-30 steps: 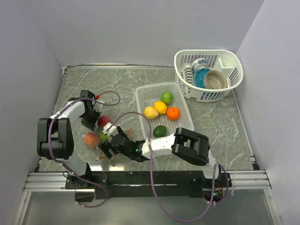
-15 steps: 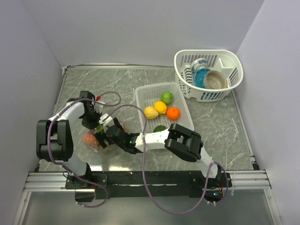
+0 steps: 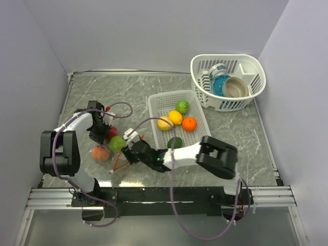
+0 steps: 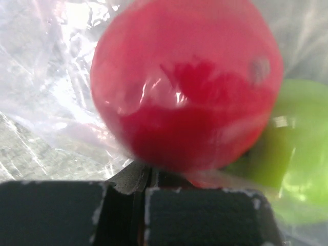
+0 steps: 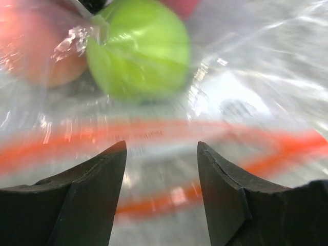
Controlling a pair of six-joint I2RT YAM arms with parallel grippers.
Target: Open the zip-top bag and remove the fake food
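The zip-top bag (image 3: 108, 146) lies at the left of the table, with a red fruit (image 3: 111, 132), a green fruit (image 3: 117, 143) and a peach fruit (image 3: 101, 152) inside it. Its orange zip strip (image 3: 119, 163) points toward the near edge. My left gripper (image 3: 100, 131) is shut, pinching bag plastic (image 4: 51, 102) right under the red fruit (image 4: 187, 82). My right gripper (image 3: 128, 153) is open and empty just over the zip strip (image 5: 287, 143), with the green fruit (image 5: 138, 48) beyond its tips.
A flat white slotted basket (image 3: 154, 105) in the middle holds several fruits: yellow (image 3: 165, 123), orange (image 3: 189, 123) and green (image 3: 182, 106). A taller white basket (image 3: 256, 66) at the back right holds blue and tan dishes. Walls close off the left, back and right.
My right gripper reached in toward the bag, then drew back to the right, to the bag's mouth. The green fruit now shows between the red and peach ones. The left gripper stayed put.
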